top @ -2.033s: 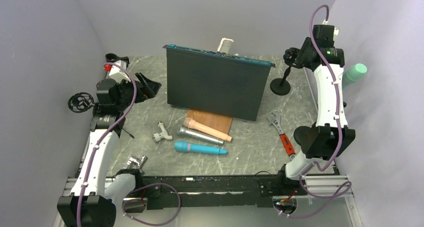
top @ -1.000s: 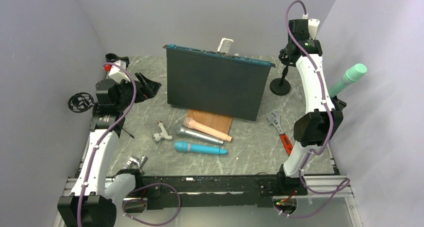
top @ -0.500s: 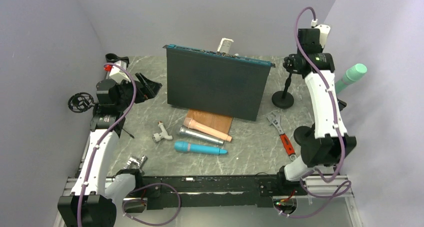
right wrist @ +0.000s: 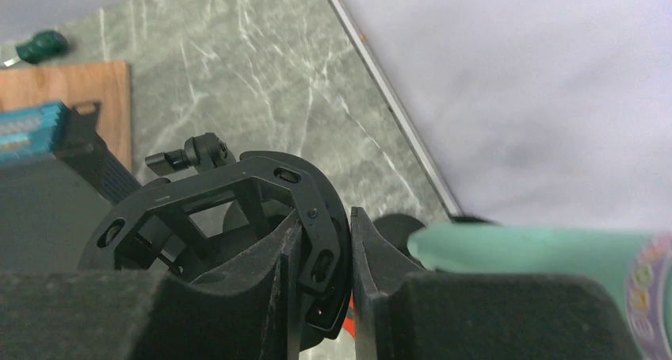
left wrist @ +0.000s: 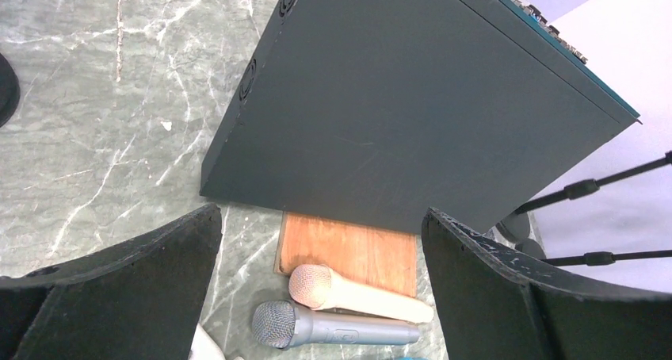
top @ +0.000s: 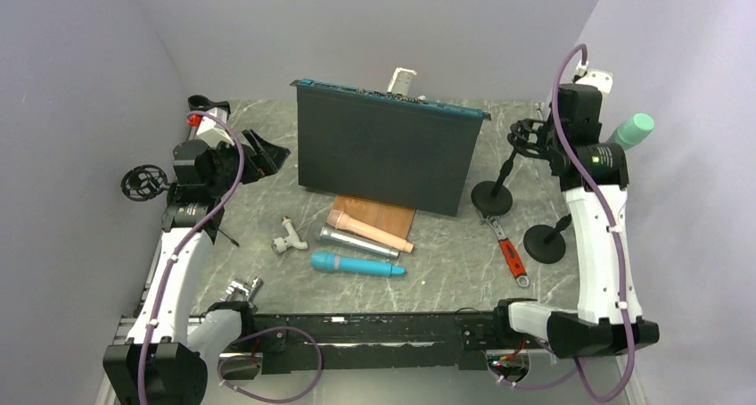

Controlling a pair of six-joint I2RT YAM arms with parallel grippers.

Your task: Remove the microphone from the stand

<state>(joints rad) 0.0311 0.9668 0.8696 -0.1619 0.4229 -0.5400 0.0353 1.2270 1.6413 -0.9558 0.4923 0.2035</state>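
Note:
A mint-green microphone (top: 631, 130) sits tilted on a black stand whose round base (top: 545, 243) stands at the right. It also shows in the right wrist view (right wrist: 539, 257). My right gripper (top: 546, 144) is shut on the ring mount (right wrist: 261, 174) of a second black stand, which holds nothing; that stand's base (top: 491, 197) is beside the dark panel. In the right wrist view the gripper (right wrist: 325, 233) clamps the ring's rim, just left of the green microphone. My left gripper (top: 260, 152) is open and empty at the far left, wide apart in the left wrist view (left wrist: 321, 213).
A big dark panel (top: 383, 151) leans over a wooden block (top: 379, 213). Pink (top: 367, 230), grey (top: 357, 242) and blue (top: 357, 264) microphones lie in front. A red-handled wrench (top: 505, 242) lies between the stand bases. A third ring mount (top: 143, 182) is at the left wall.
My right arm has swung toward the front and right, dragging the empty stand with it; its base slid nearer along the panel's right edge. The green microphone's stand base is uncovered now. The left arm is still.

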